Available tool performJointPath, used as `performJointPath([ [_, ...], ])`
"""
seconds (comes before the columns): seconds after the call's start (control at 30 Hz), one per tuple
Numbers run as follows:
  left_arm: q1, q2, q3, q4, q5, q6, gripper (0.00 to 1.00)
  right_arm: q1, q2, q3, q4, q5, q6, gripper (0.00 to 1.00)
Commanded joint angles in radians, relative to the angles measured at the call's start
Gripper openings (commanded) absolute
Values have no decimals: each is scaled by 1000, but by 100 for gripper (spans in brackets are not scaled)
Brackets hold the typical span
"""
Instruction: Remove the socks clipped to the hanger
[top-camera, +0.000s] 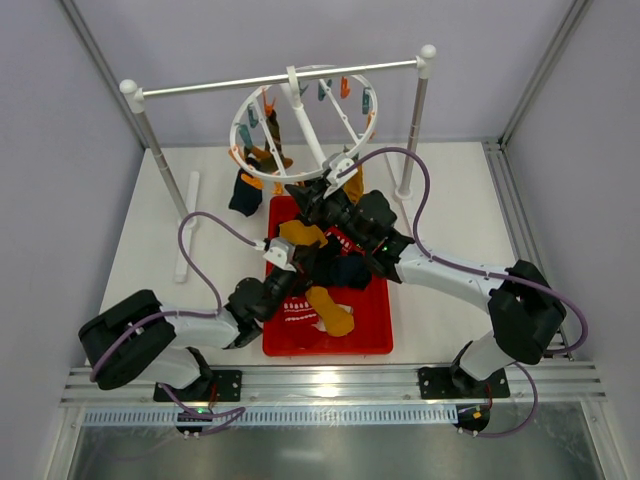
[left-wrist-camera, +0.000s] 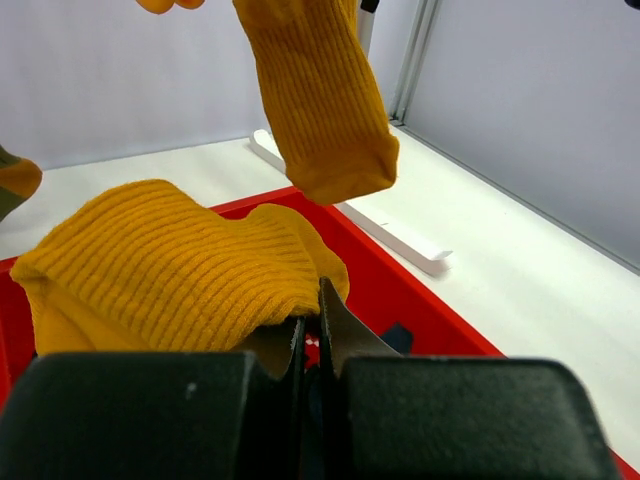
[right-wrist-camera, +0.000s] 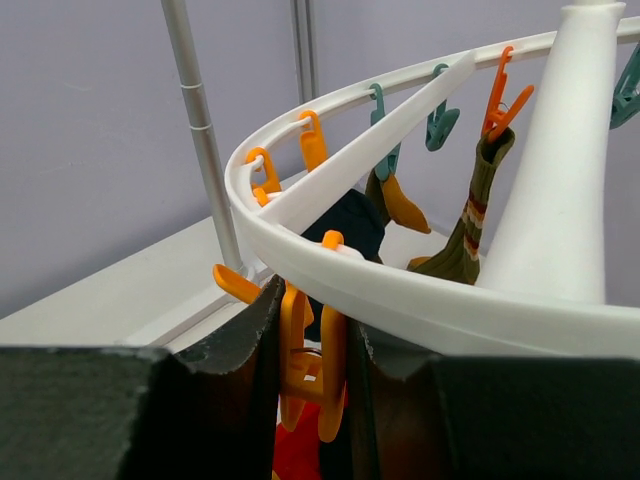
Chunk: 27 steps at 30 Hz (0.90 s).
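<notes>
Right tool (top-camera: 322, 196) reaches the near rim of the hanger (top-camera: 234, 128). The left tool (top-camera: 276, 250) sits below the hanger, over the red tray (top-camera: 330, 348). A navy sock (top-camera: 245, 193) and a brown sock (top-camera: 268, 152) dangle from the hanger's left rim.

From the left wrist, that tool's jaws are pressed together, pinching a mustard sock (left-wrist-camera: 170, 260). A hanging mustard sock (left-wrist-camera: 320, 100) droops beyond.

From the right wrist, the right tool's jaws squeeze an orange clip (right-wrist-camera: 305, 370) under the hanger's rim. The socks look light, limp and ribbed, so likely grippy; a good hold is probably just beneath each clip.
</notes>
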Motion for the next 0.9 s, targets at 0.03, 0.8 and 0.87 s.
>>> performJointPath([
  [0.03,-5,-34,-9,254,8,-15,0,3,-28,10,70,23,-11,23],
  [0.8,-5,-212,175,-374,141,-75,0,8,-273,-323,176,172,-58,100],
  [0.87,-5,-217,238,-469,166,-81,0,8,-317,-359,168,226,-69,99],
])
